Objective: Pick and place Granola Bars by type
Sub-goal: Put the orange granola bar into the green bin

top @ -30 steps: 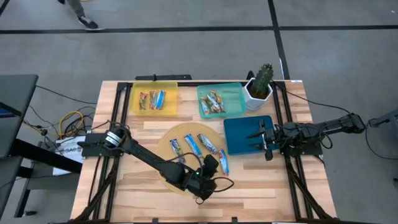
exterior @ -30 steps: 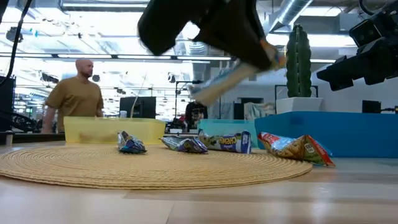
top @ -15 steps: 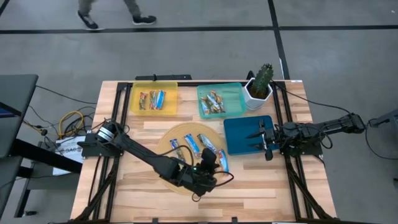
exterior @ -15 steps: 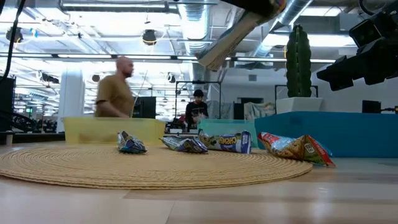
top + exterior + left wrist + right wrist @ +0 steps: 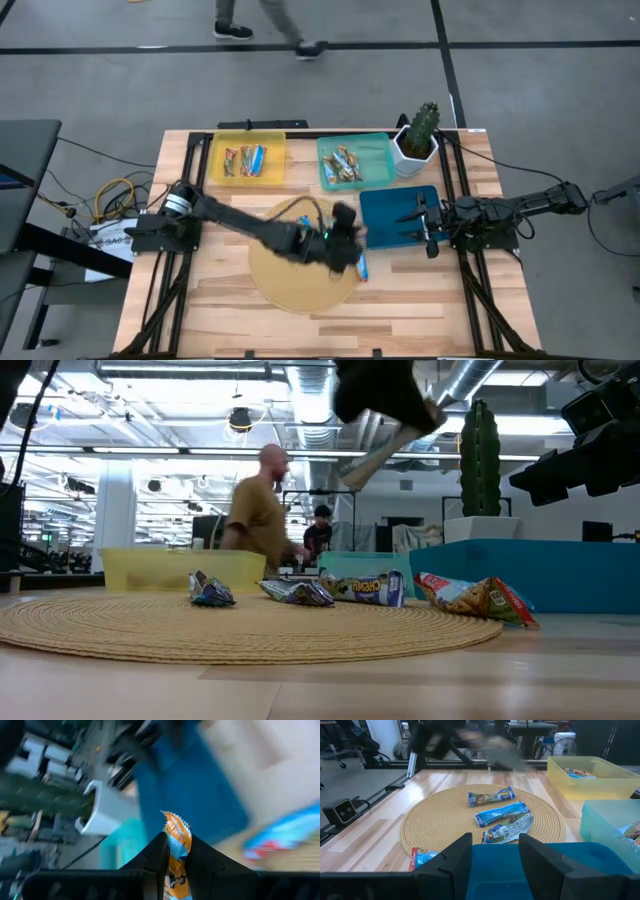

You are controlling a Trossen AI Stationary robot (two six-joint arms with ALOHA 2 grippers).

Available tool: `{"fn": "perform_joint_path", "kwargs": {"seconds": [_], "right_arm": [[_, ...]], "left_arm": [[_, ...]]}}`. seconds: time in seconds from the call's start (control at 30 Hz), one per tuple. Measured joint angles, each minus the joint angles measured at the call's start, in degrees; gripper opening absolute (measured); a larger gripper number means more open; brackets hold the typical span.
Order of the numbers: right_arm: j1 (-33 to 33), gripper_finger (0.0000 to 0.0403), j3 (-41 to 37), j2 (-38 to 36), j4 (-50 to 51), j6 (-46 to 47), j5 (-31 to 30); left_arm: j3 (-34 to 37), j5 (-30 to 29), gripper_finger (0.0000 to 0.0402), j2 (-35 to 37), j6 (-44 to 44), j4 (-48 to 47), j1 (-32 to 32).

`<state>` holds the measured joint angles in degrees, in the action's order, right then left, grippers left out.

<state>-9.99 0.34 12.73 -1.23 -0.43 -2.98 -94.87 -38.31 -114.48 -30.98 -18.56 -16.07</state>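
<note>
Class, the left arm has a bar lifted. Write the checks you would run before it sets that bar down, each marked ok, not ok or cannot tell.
1. Bar gripped: ok. The left gripper is shut on the orange bar.
2. Bar lifted off the woven mat: ok, per the low view.
3. Matching tray known: cannot tell. The yellow tray and teal tray both hold bars, types unclear.
4. Blue tray: cannot tell. The right gripper hangs open over it.
5. Cactus pot beside the teal tray: ok, upright.

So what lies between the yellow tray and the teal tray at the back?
Bare wooden tabletop only; the high view shows nothing between the yellow tray and the teal tray.
</note>
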Motion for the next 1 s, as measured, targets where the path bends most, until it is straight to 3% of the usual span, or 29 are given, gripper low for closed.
{"fn": "perform_joint_path", "kwargs": {"seconds": [0.37, 0.6, 0.8, 1.0], "right_arm": [[-0.01, 0.0154, 0.0, 0.0, 0.0, 0.01, 0.01], [0.02, 0.0154, 0.0, 0.0, 0.0, 0.0, -0.01], [0.01, 0.0154, 0.01, 0.0, 0.0, 0.02, 0.0], [0.0, 0.0154, 0.02, 0.0, 0.0, 0.02, 0.01]], "left_arm": [[0.0, 0.31, 0.0047, 0.0, 2.57, 6.27, 15.13], [0.0, 1.1, 0.0047, 0.0, 2.68, 6.14, 19.21], [0.0, 4.28, 0.0047, 0.04, -5.44, 5.15, 20.41], [1.44, 14.0, 0.0047, 0.09, -19.28, -1.81, 22.79]]}}
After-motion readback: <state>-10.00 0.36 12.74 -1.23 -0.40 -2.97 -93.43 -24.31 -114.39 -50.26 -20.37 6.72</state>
